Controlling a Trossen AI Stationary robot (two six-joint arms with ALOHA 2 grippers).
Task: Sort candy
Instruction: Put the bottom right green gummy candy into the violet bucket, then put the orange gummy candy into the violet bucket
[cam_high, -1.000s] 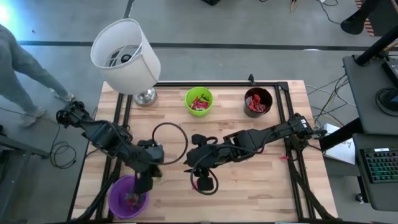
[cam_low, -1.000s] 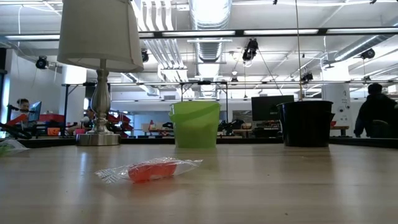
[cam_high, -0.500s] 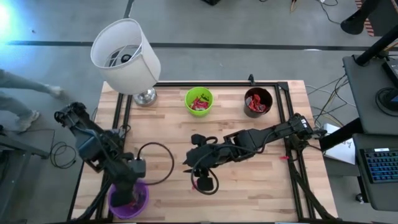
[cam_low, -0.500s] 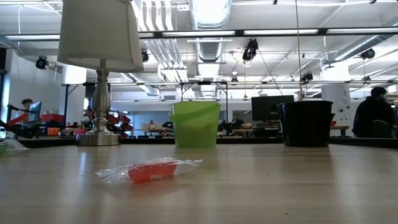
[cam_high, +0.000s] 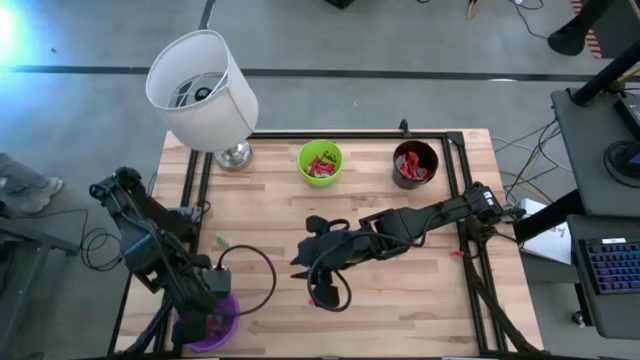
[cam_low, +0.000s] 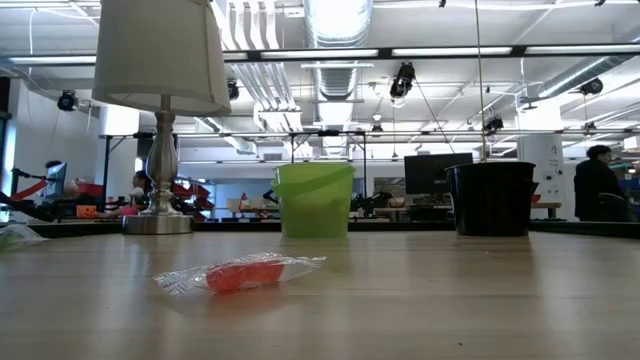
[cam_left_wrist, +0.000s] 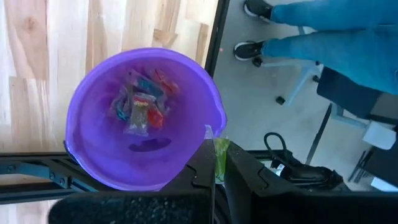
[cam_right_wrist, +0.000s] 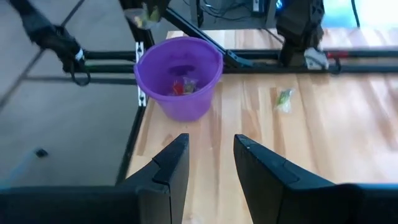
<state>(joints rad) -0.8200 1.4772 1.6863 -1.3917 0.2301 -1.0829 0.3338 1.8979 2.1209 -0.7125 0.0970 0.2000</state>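
Your left pincer (cam_left_wrist: 214, 163), pinching a small green wrapped candy (cam_left_wrist: 221, 155), sits above the round purple plastic cup's (cam_left_wrist: 81, 99) rim; right pincer (cam_right_wrist: 210, 163) waits open mid-worktop.

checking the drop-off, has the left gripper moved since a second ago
Yes. In the high view the left gripper has moved from just beside the purple cup to above it, away from the lamp, shut on a green candy.

The right gripper (cam_right_wrist: 211, 163) has its two dark fingers (cam_right_wrist: 171, 171) parted above the wooden table (cam_right_wrist: 323, 143); beyond them stands a purple cup (cam_right_wrist: 179, 74) holding wrapped candy (cam_right_wrist: 185, 85); a green-wrapped sweet (cam_right_wrist: 284, 98) lies on the boards beside it.
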